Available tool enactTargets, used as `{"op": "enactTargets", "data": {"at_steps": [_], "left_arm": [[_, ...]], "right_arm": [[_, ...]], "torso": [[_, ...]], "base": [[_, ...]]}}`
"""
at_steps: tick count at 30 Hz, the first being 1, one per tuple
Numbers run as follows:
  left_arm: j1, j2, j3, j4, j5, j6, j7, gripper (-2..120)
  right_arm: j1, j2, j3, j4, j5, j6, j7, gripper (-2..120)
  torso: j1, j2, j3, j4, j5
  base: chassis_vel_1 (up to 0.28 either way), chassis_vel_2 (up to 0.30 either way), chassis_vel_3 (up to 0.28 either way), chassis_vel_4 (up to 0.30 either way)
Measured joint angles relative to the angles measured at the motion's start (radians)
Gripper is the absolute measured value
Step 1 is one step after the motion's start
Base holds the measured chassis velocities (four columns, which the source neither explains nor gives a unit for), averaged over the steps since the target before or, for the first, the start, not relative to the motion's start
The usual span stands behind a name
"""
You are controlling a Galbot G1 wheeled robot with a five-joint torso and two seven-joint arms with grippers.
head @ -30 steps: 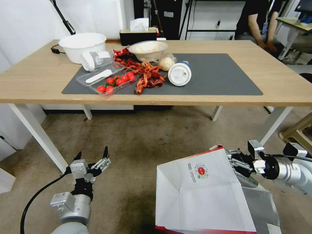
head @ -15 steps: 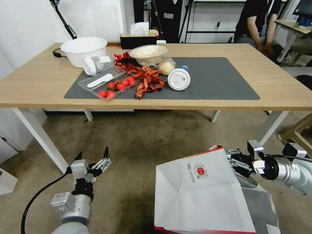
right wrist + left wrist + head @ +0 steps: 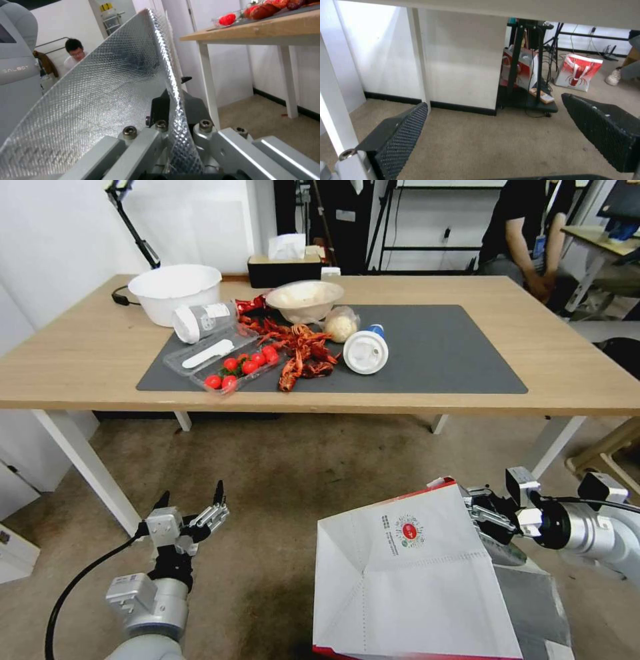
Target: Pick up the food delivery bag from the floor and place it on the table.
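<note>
- R gripper (image 3: 477, 511): jaws clamped on foil-lined top rim of food delivery bag (image 3: 407, 580), which is tilted, below the table (image 3: 80, 353) front edge.
- L gripper (image 3: 190, 501): jaws apart, empty, near the table's front-left leg (image 3: 83, 463).

Worn beige carpet (image 3: 300, 473) covers the floor, darker and stained in patches. White walls (image 3: 460, 62) with a black skirting board (image 3: 460, 108) close the room on the left. At the back stand dark metal racks (image 3: 347, 220) and a smaller desk (image 3: 600, 237).
</note>
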Motion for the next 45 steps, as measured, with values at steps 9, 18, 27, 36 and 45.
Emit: {"op": "enactTargets", "data": {"at_steps": [9, 18, 27, 36, 45], "left_arm": [[-0.001, 0.002, 0.0, 0.002, 0.0, 0.0, 0.001, 100], [-0.001, 0.003, -0.001, 0.002, -0.001, -0.001, 0.001, 100], [0.003, 0.005, 0.0, -0.009, 0.0, -0.002, 0.001, 100], [0.007, -0.001, 0.002, -0.011, 0.007, -0.009, 0.002, 100], [0.01, 0.0, 0.003, -0.016, 0.012, -0.011, 0.01, 100]], "right_arm": [[0.001, -0.001, -0.001, 0.002, 0.002, -0.002, 0.003, 0], [0.001, -0.003, 0.0, 0.003, 0.003, -0.002, 0.004, 0], [-0.017, -0.009, 0.025, 0.009, 0.005, -0.002, 0.004, 0], [-0.021, -0.008, 0.029, 0.011, 0.005, -0.002, 0.005, 0], [-0.037, -0.006, 0.043, 0.015, -0.001, -0.002, 0.003, 0]], "torso": [[0.008, 0.02, 0.012, 0.0001, 0.0], [0.016, 0.042, 0.027, 0.0001, 0.0], [0.034, 0.091, 0.056, 0.0001, 0.0], [0.055, 0.141, 0.087, 0.0001, 0.0], [0.077, 0.195, 0.118, 0.0001, 0.0]], "base": [[0.0, 0.0, 0.0, 0.0], [0.0, 0.0, 0.0, 0.0], [0.0, 0.0, 0.0, 0.0], [0.0, 0.0, 0.0, 0.0], [0.0, 0.0, 0.0, 0.0]]}}
